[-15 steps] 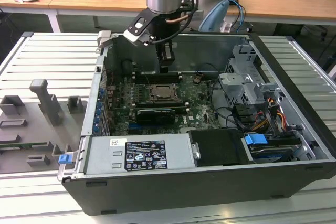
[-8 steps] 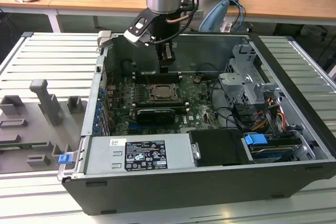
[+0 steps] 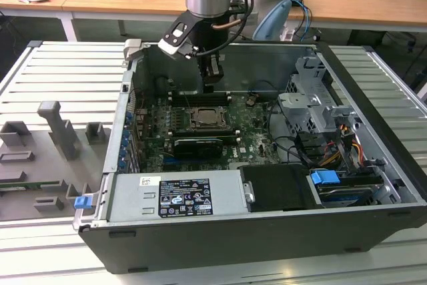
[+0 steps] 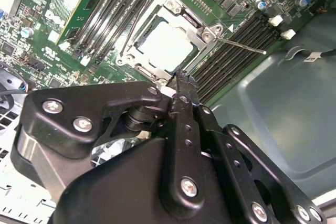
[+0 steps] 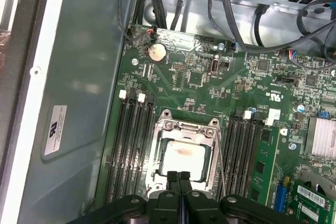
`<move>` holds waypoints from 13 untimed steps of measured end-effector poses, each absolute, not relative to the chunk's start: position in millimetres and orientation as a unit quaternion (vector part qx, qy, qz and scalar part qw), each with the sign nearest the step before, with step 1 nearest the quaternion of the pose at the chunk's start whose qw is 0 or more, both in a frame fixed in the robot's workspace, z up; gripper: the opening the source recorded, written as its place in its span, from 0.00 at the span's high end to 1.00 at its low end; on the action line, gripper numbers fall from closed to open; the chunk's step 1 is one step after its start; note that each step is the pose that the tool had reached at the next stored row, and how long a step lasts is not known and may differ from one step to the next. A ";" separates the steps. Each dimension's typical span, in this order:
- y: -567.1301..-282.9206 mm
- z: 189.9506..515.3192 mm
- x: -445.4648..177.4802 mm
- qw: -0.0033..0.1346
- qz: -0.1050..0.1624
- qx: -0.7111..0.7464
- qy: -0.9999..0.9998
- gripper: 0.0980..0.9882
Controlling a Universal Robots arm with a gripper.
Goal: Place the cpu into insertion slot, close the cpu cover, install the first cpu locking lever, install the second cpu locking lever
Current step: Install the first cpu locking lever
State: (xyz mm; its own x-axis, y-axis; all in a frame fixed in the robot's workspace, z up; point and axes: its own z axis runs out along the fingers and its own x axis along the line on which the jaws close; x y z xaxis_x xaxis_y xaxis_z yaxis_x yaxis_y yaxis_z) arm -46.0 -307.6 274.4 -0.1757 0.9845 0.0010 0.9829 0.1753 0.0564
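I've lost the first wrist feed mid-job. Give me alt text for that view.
The gripper, fingers pressed together and holding nothing visible, sits at one edge of the socket, where the cpu cover lies flat over the pale cpu. Black memory slots flank it on the green motherboard, with cables beyond.

The ribbed metal table [image 3: 60, 71] carries an open computer case [image 3: 267, 245] and, seemingly, grey holders [image 3: 60, 131].
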 end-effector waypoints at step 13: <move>-307.7 274.4 -46.0 0.017 0.022 0.624 0.781 0.99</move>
